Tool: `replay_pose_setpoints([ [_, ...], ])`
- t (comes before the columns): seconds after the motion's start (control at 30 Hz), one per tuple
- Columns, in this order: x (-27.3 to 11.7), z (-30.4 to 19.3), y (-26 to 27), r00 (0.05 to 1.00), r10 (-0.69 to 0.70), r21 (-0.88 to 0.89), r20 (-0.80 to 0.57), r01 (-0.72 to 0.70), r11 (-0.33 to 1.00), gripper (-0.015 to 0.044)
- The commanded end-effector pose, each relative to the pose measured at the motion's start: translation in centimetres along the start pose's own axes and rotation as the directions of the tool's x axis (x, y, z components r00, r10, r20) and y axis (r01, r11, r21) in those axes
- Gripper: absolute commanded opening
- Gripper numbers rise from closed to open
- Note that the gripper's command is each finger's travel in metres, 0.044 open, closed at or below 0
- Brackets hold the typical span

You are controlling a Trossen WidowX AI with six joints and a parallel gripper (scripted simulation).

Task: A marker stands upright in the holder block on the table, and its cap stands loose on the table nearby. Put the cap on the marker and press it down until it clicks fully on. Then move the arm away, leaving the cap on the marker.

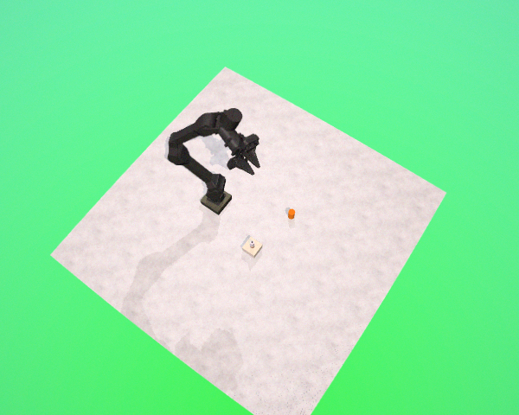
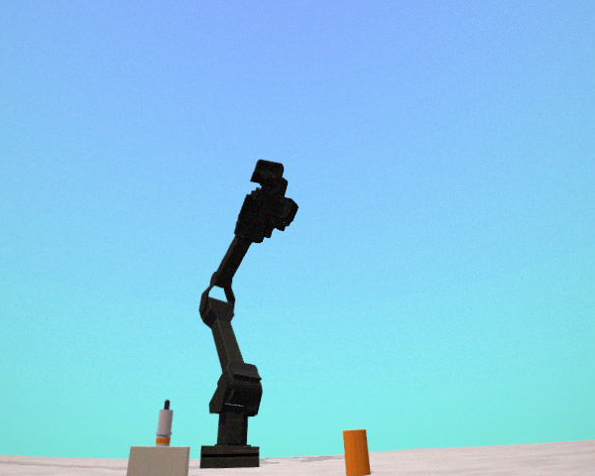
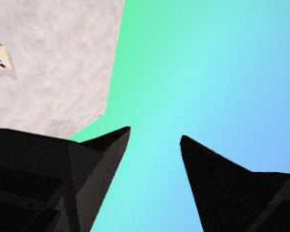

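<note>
The counter (image 1: 322, 277) spreads pale and mottled beneath me, a tilted square in the top view. My arm (image 1: 192, 147) rises from its base (image 1: 215, 201) near the counter's middle, folded at the elbow and reared high, as the exterior view shows. My claw (image 1: 247, 162) hangs well above the counter, far from both task things. Its fingers stand partly apart, roughly half spread, with nothing between them; the wrist view shows only background in the gap.

The holder block (image 1: 252, 248) sits flat on the counter, near my base. The marker (image 2: 164, 426) stands in it with its long axis vertical, white body with an orange band low down, its dark bare tip pointing straight up. In the wrist view the block and marker show only at the left edge.

The cap (image 1: 291, 213) is an orange cylinder standing upright on the counter, long axis vertical, well apart from the block. Which end is open I cannot tell.
</note>
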State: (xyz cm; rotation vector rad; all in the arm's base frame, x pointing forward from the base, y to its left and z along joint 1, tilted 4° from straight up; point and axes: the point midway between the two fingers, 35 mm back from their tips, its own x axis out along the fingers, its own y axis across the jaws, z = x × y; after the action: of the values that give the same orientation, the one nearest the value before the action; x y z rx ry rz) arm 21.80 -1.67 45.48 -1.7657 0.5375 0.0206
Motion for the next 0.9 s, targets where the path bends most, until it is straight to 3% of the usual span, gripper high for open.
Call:
replay_pose_setpoints([
  [0.0, 4.5, 5.3, 2.3, 0.982, 0.164, 0.099, 0.096, -0.174, 0.980, 0.0243],
  [0.23, 10.5, 12.8, 7.9, 0.866, 0.450, 0.298, 0.218, -0.498, 0.814, 0.0243],
  [0.47, 14.2, 18.3, 15.1, 0.656, 0.701, 0.484, 0.281, -0.727, 0.487, 0.0243],
  [0.6, 15.4, 20.8, 19.6, 0.492, 0.817, 0.594, 0.299, -0.766, 0.244, 0.0243],
  [0.73, 16.0, 22.9, 24.3, 0.303, 0.902, 0.706, 0.307, -0.708, -0.002, 0.0243],
  [0.87, 16.0, 23.3, 25.3, 0.259, 0.916, 0.730, 0.308, -0.682, -0.053, 0.0243],
])
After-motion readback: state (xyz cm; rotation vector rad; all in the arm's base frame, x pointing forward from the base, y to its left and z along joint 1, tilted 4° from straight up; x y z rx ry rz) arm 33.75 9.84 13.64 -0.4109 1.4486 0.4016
